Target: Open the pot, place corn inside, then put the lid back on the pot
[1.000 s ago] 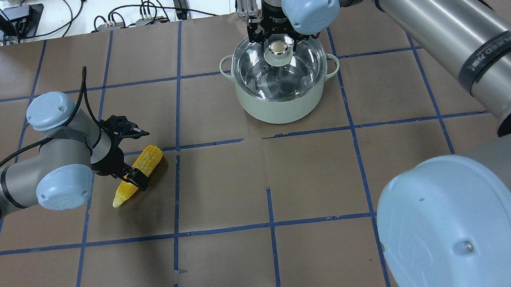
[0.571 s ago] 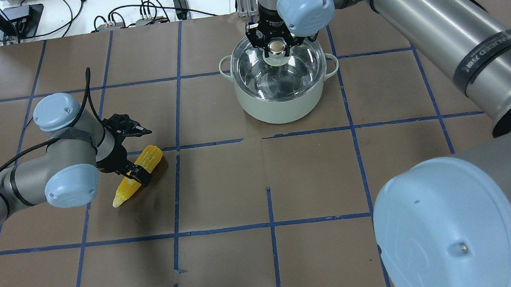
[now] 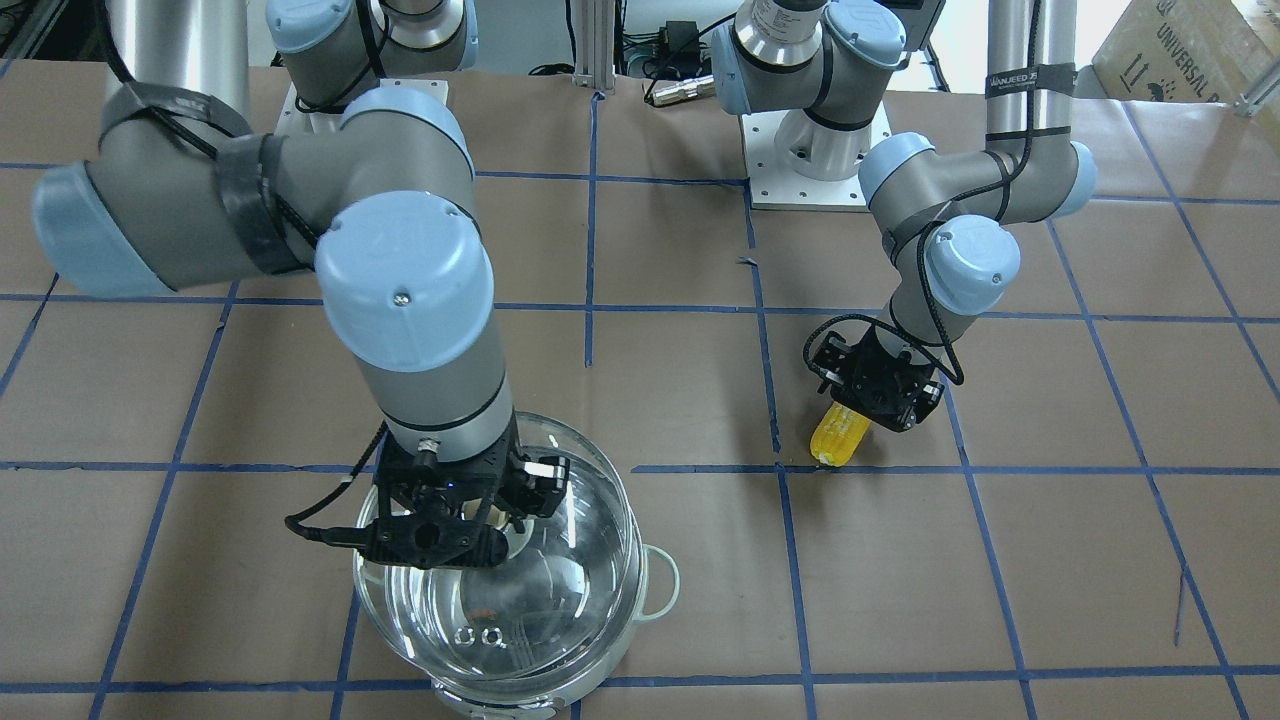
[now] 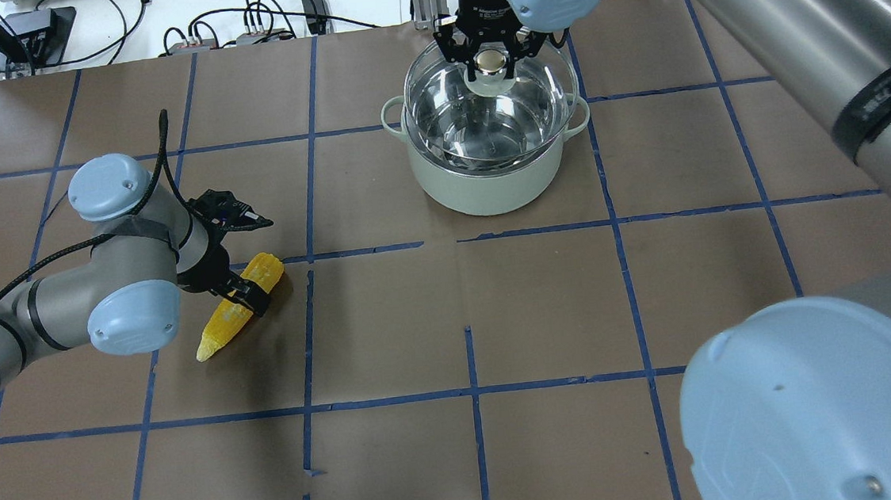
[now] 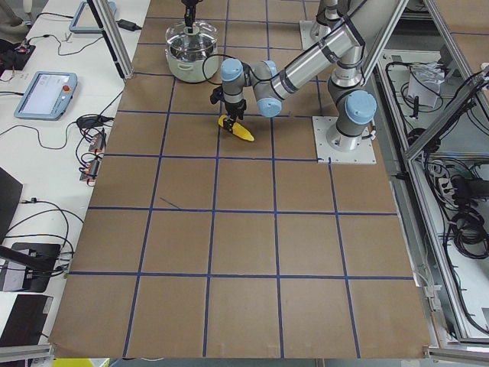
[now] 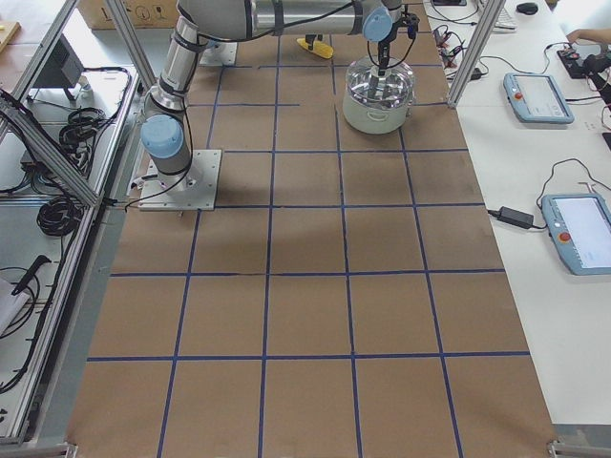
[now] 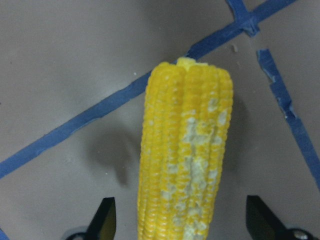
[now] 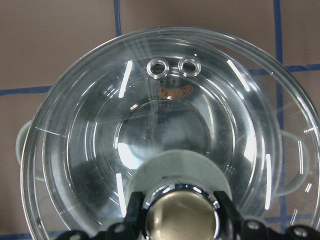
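The pot (image 4: pixel 488 187) is pale green outside and shiny steel inside, and stands at the far middle of the table. My right gripper (image 4: pixel 488 54) is shut on the knob (image 8: pixel 180 212) of the glass lid (image 4: pixel 540 83) and holds the lid lifted a little above the pot, shifted toward the far side. The lid (image 3: pixel 585 540) hangs over the pot (image 3: pixel 660 588) in the front view too. The yellow corn (image 4: pixel 221 330) lies on the table at the left. My left gripper (image 4: pixel 242 288) is open and straddles it; the wrist view shows gaps between the corn (image 7: pixel 185 165) and both fingertips (image 7: pixel 106 220).
Brown table paper with a blue tape grid covers the table (image 4: pixel 546 313). Cables and boxes (image 4: pixel 253 27) lie beyond the far edge. My right arm's big links (image 4: pixel 787 40) hang over the right half.
My right gripper has lifted the lid off the pot and carried it a little toward the far edge. My left gripper has shifted slightly along the corn, which has not moved.
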### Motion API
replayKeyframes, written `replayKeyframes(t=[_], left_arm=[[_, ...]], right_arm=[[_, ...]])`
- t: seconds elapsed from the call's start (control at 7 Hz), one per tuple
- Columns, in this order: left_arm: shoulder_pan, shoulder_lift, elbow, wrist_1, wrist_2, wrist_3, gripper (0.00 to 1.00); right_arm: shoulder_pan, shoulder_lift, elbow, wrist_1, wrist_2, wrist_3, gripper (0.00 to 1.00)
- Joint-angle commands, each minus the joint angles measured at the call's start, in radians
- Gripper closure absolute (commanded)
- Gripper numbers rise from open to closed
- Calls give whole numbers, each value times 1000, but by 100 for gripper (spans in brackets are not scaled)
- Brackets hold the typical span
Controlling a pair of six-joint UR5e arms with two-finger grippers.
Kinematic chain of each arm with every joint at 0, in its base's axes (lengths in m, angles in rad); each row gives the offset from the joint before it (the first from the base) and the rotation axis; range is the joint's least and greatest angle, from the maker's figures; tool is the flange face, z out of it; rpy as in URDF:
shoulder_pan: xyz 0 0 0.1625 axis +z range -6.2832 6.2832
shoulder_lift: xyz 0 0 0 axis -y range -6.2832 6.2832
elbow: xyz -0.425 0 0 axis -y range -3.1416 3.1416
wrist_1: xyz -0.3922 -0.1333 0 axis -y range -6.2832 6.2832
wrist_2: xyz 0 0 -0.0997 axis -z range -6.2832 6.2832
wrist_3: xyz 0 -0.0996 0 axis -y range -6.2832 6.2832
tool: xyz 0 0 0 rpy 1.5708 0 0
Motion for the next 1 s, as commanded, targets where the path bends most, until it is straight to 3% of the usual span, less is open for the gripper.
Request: replayKeyframes(t=[0.0,0.14,0.29,0.57,0.71,0.86], left_arm=[[-4,-8,-1,13,-1,1,11],[-2,-16,-7,33,-1,2,13],[-4,-19,-12,53,-12,-1,22],[-8,-18,-22,55,-44,-62,70],[-16,-1,-15,49,-30,-150,83],[-49,16,7,24,-24,-226,86]], right_arm=[[-119,-63,-8,108,6,-131,70],[-185,-91,-8,177,8,-217,71],[-248,-123,6,211,8,-292,72],[-321,-128,8,248,10,-395,73],[-334,-126,9,249,4,-425,74],[-359,-125,20,254,-1,-431,75]])
